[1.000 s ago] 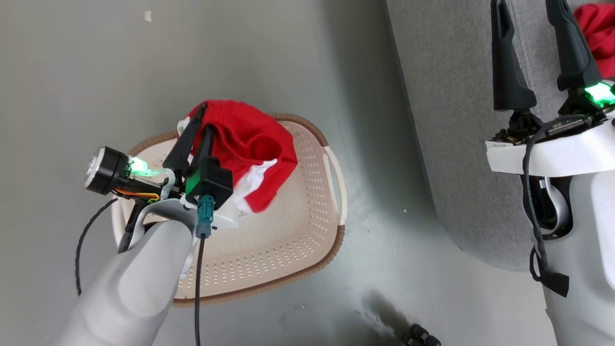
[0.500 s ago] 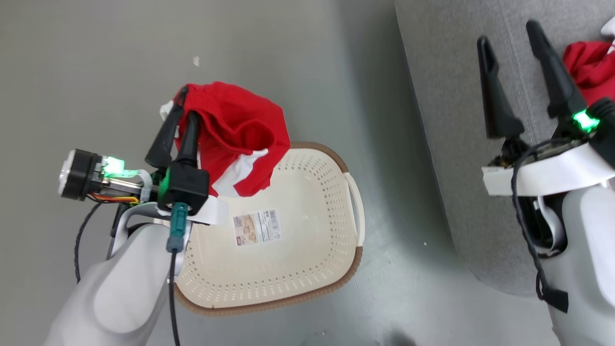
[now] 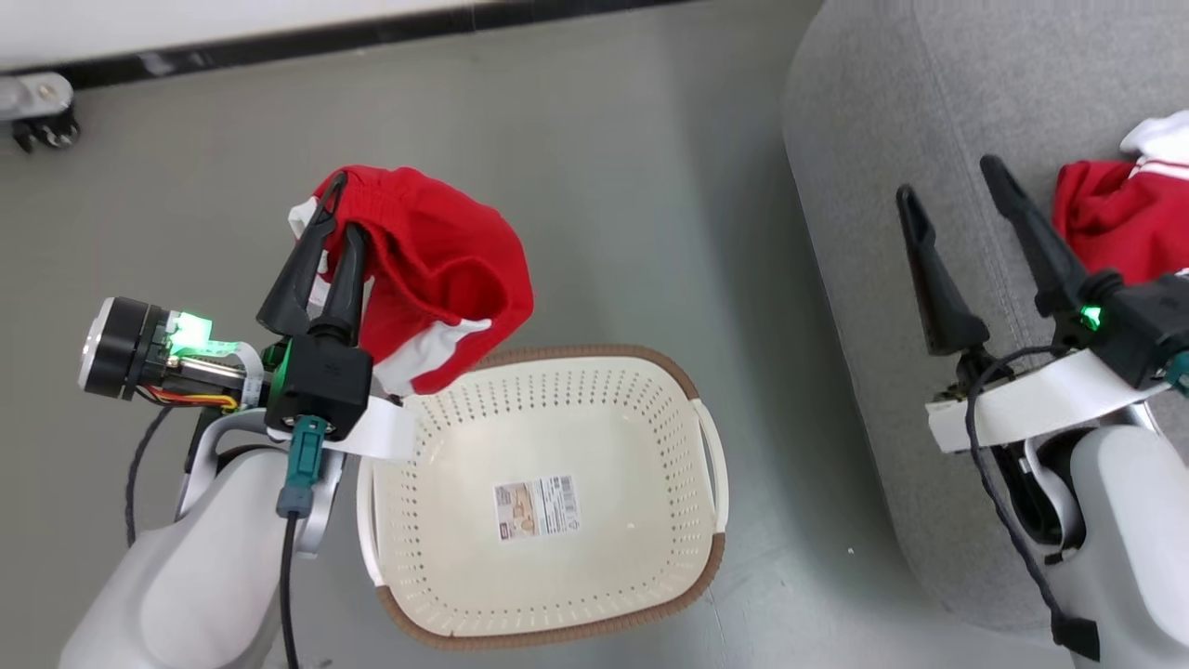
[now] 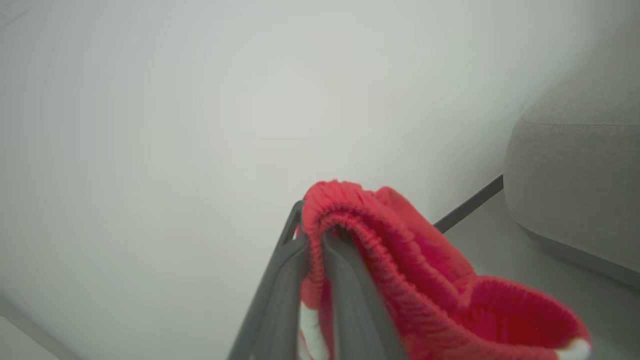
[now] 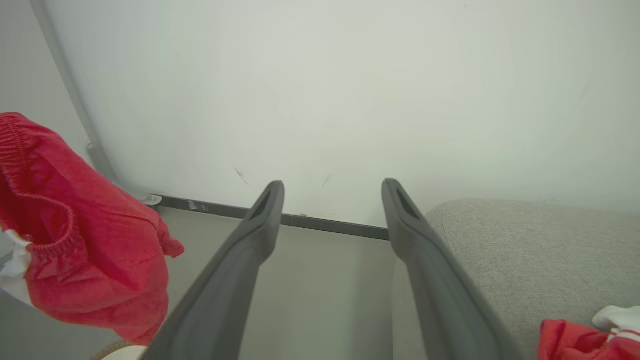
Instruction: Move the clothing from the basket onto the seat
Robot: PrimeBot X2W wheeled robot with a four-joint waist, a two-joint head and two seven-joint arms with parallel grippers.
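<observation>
My left gripper (image 3: 342,203) is shut on the elastic waistband of a red garment with white trim (image 3: 437,269), holding it in the air above and left of the cream-white basket (image 3: 692,530). The same waistband is pinched between the fingers in the left wrist view (image 4: 380,235). The basket holds no clothing, just a label on its floor. My right gripper (image 3: 949,177) stands open over the edge of the grey sofa (image 3: 929,93), nothing between its fingers (image 5: 265,210). A second red and white garment (image 3: 1119,218) lies on the sofa seat at the right.
The basket stands on a grey floor (image 3: 604,186) between my arms. A white wall with a dark baseboard (image 3: 372,32) runs along the far side. A small wheeled object (image 3: 37,111) sits at the far left by the wall.
My left gripper has lifted the red garment up out of the basket, leaving the basket bare. The head camera has tilted up, bringing the wall and more of the sofa into view.
</observation>
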